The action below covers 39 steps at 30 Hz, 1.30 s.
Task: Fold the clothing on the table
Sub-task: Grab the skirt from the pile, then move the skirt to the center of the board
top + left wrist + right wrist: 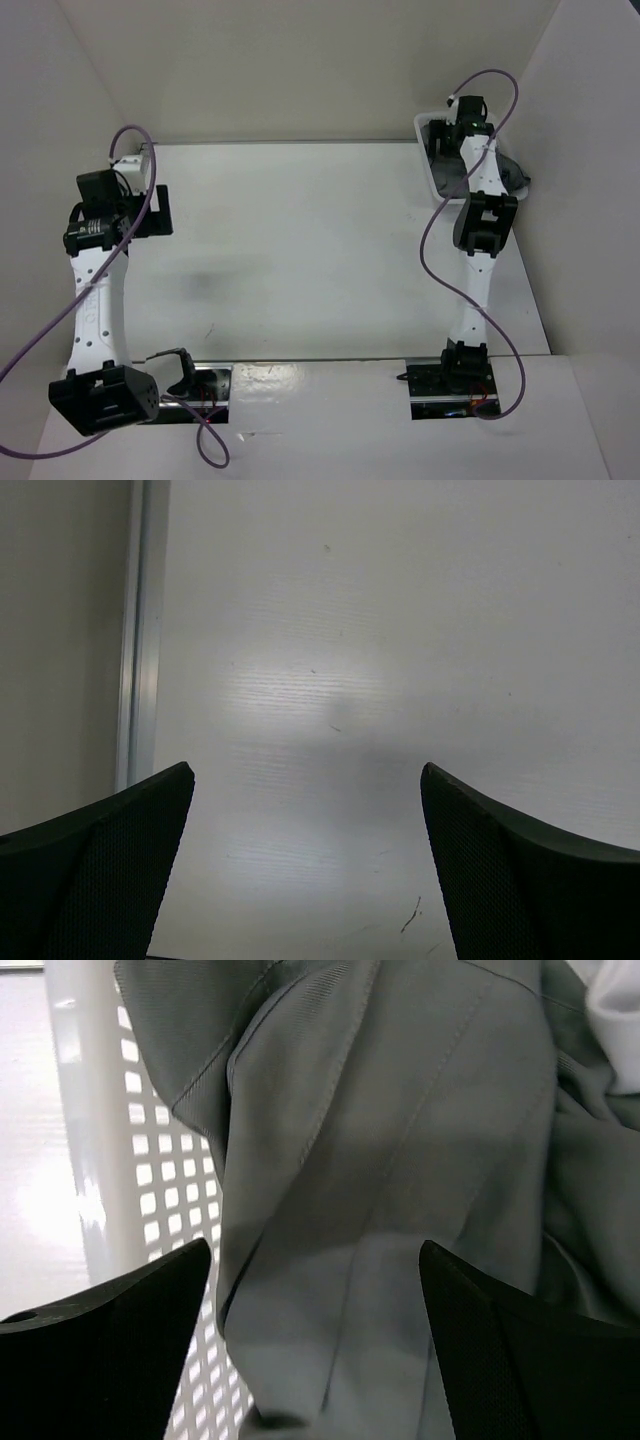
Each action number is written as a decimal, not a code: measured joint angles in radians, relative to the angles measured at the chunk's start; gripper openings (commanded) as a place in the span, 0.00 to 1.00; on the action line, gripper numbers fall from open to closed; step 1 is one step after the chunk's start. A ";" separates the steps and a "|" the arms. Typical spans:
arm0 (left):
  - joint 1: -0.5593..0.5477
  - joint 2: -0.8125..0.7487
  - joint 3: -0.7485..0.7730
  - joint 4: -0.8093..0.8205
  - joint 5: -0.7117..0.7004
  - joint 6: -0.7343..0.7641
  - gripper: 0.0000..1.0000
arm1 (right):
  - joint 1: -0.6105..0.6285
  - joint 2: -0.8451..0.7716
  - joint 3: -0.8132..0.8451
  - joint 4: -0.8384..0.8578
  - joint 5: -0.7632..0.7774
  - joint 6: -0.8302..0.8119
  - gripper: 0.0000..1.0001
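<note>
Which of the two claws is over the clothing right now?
The right claw, open above the grey skirt in the white lattice basket; the left claw shows only table beneath it.

In the right wrist view the skirt (400, 1160) runs off the top, right and bottom edges, so neither waistband nor hem can be picked out. A white cloth (620, 1020) is clipped by the upper right corner, and the basket (100, 1140) wall at the left leaves the frame above and below. The right gripper (315, 1250) shows only two tips rising from the bottom edge; whether they touch the fabric cannot be told. The left gripper (308, 770) is cropped likewise. In the top view the right arm (478, 220) covers the middle of the basket at the upper right, leaving skirt showing on both sides.
</note>
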 measured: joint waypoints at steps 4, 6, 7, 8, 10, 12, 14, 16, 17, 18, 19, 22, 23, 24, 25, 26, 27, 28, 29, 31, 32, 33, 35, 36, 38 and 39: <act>0.063 -0.040 -0.025 -0.004 0.030 0.002 1.00 | 0.016 0.067 0.058 -0.002 0.025 -0.004 0.77; 0.079 -0.055 -0.031 -0.003 0.043 0.003 1.00 | 0.018 0.090 0.068 -0.006 0.027 -0.004 0.60; 0.081 -0.057 -0.032 -0.003 0.048 0.003 1.00 | 0.019 0.099 0.072 -0.011 0.026 -0.006 0.52; 0.084 -0.057 -0.034 -0.003 0.053 0.004 1.00 | 0.021 0.106 0.074 -0.014 0.026 -0.006 0.41; 0.085 -0.057 -0.041 -0.003 0.065 0.008 1.00 | 0.023 0.117 0.084 -0.026 0.027 -0.014 0.11; 0.086 -0.057 -0.047 -0.005 0.070 0.017 1.00 | 0.024 0.118 0.095 -0.041 0.027 -0.008 0.00; 0.087 -0.057 -0.049 -0.006 0.073 0.022 1.00 | 0.019 0.117 0.120 -0.056 0.027 -0.004 0.00; 0.087 -0.057 -0.049 -0.006 0.079 0.023 1.00 | 0.012 0.110 0.146 -0.073 0.018 -0.003 0.00; 0.087 -0.057 -0.049 -0.006 0.081 0.024 1.00 | 0.007 0.100 0.152 -0.081 0.011 -0.003 0.00; 0.087 -0.057 -0.049 -0.006 0.083 0.024 1.00 | -0.001 0.079 0.153 -0.091 0.002 0.000 0.00; 0.087 -0.058 -0.049 -0.006 0.085 0.025 1.00 | -0.012 0.051 0.153 -0.107 -0.012 0.002 0.00; 0.087 -0.068 -0.050 -0.005 0.089 0.026 1.00 | -0.042 -0.072 0.153 -0.138 -0.053 0.007 0.00; 0.087 -0.074 -0.050 -0.005 0.089 0.026 1.00 | -0.051 -0.130 0.153 -0.145 -0.071 0.008 0.00; 0.087 -0.080 -0.050 -0.006 0.089 0.026 1.00 | -0.058 -0.189 0.154 -0.147 -0.087 0.009 0.00; 0.087 -0.087 -0.050 -0.005 0.089 0.026 1.00 | -0.061 -0.259 0.157 -0.149 -0.102 0.010 0.00; 0.087 -0.093 -0.050 -0.005 0.090 0.026 1.00 | -0.058 -0.332 0.159 -0.149 -0.115 0.008 0.00; 0.088 -0.100 -0.050 -0.005 0.089 0.026 1.00 | -0.046 -0.409 0.166 -0.148 -0.127 0.008 0.00; 0.087 -0.108 -0.050 -0.006 0.090 0.026 1.00 | -0.024 -0.481 0.172 -0.142 -0.138 0.006 0.00; 0.087 -0.114 -0.050 -0.006 0.090 0.027 1.00 | 0.010 -0.554 0.171 -0.134 -0.148 0.003 0.00; 0.086 -0.126 -0.051 -0.006 0.090 0.026 1.00 | 0.118 -0.692 0.163 -0.117 -0.189 -0.003 0.42; 0.086 -0.132 -0.052 -0.006 0.090 0.027 1.00 | 0.177 -0.751 0.144 -0.104 -0.224 -0.003 0.70; 0.086 -0.140 -0.056 -0.005 0.091 0.026 1.00 | 0.240 -0.804 0.105 -0.088 -0.289 -0.011 0.98; 0.086 -0.154 -0.068 -0.006 0.091 0.026 1.00 | 0.278 -0.879 0.040 -0.073 -0.378 -0.022 0.99; 0.086 -0.161 -0.074 -0.007 0.091 0.027 1.00 | 0.276 -0.911 -0.008 -0.058 -0.412 -0.023 0.99; 0.086 -0.178 -0.087 -0.010 0.092 0.027 1.00 | 0.261 -0.940 -0.116 -0.024 -0.439 -0.027 0.99; 0.085 -0.184 -0.091 -0.009 0.092 0.027 1.00 | 0.257 -0.946 -0.190 -0.014 -0.445 -0.031 0.99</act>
